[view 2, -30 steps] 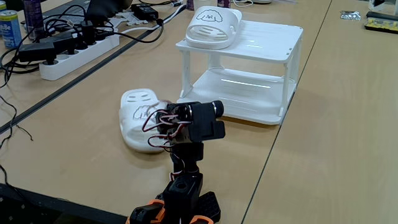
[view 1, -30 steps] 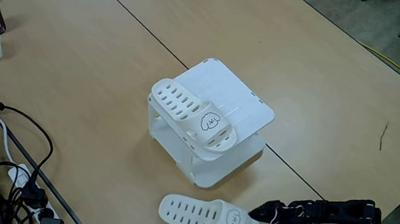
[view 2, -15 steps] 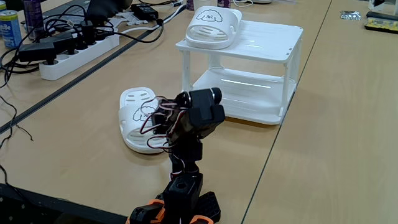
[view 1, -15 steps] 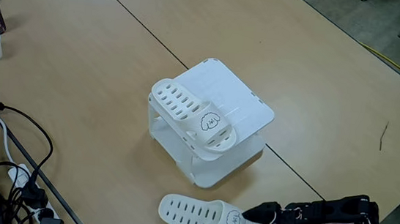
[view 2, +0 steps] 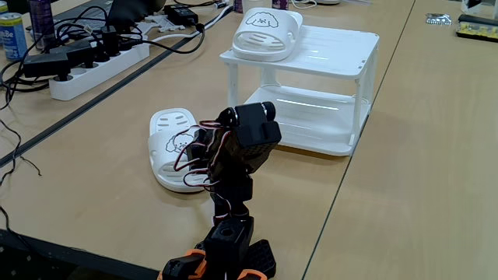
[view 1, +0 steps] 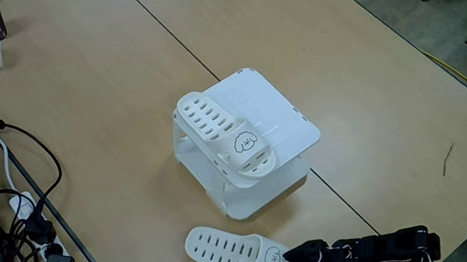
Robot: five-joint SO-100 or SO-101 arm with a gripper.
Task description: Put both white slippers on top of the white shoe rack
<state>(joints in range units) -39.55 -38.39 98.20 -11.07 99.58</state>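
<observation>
While one white slipper (view 1: 226, 135) sits atop the white shoe rack (view 1: 281, 123), second slipper (view 1: 243, 257) lies on table (view 1: 94, 66), long axis 9-to-3; gripper (view 1: 297, 254) at its 3 o'clock heel end, jaw state unclear

arm (view 2: 237, 155): black links | red, white, black wires looped outside | orange base parts (view 2: 187, 266)

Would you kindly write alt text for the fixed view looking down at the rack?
One white slipper lies on the white shoe rack; the other slipper lies on the table, the black gripper at its strap end.
</observation>
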